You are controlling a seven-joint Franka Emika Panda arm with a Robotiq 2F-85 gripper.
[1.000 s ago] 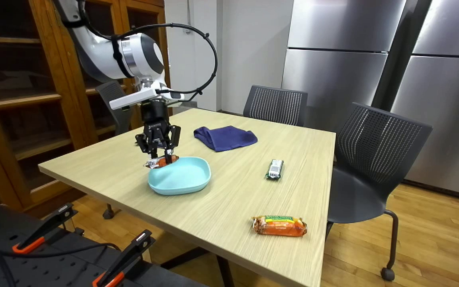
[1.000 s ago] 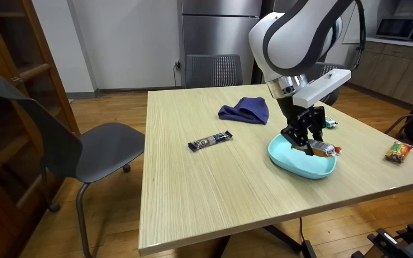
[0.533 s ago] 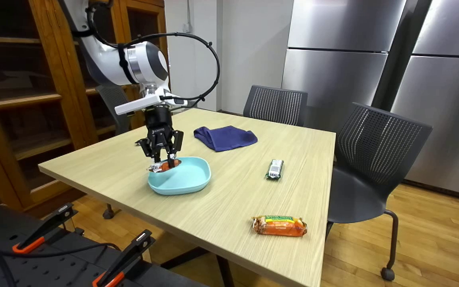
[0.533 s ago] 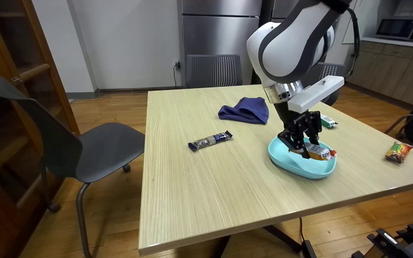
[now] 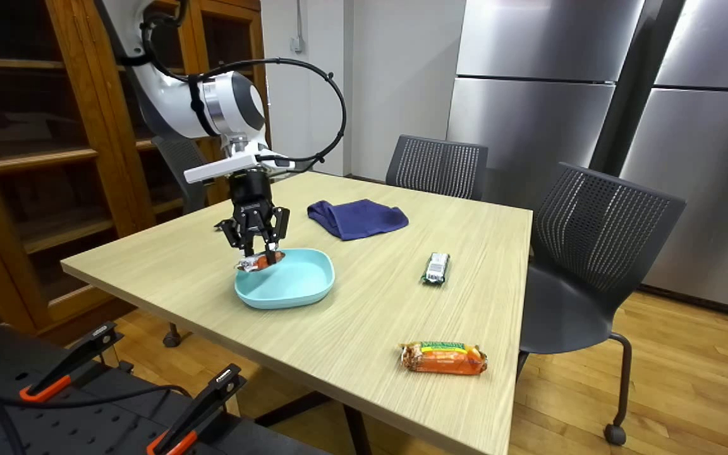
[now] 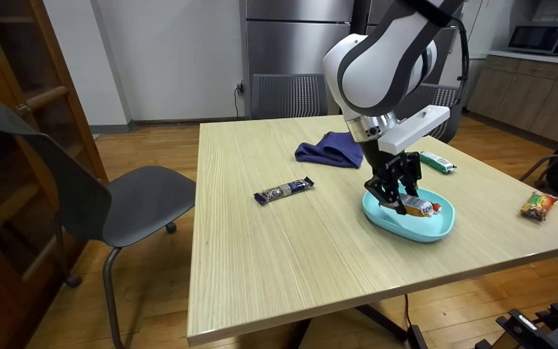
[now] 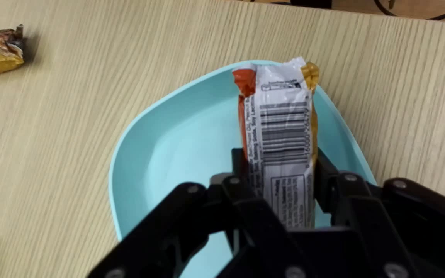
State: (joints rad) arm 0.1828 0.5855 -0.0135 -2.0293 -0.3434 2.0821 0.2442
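My gripper (image 7: 279, 157) is shut on a snack bar (image 7: 282, 116) in an orange and white wrapper with a barcode on the upper face. The fingers press on its two long sides. The gripper shows in both exterior views (image 5: 260, 254) (image 6: 407, 201), pointing down over a light blue plate (image 5: 288, 296). The bar also shows in both exterior views (image 5: 254, 262) (image 6: 419, 207); it is slightly tilted and appears held above the plate. The plate's rim shows in the wrist view (image 7: 129, 129). The bar's near end is hidden behind the gripper in the wrist view.
On the table (image 6: 259, 252) lie a dark blue cloth (image 6: 332, 150), a dark blue wrapped bar (image 6: 284, 190), a green and white wrapped bar (image 5: 436, 268) and an orange snack pack (image 5: 443, 358) near the edge. Chairs (image 6: 129, 208) stand around the table.
My gripper has moved down with the bar and further inward over the plate, leftward in an exterior view. More of the green bar now shows there. The grip has not changed.
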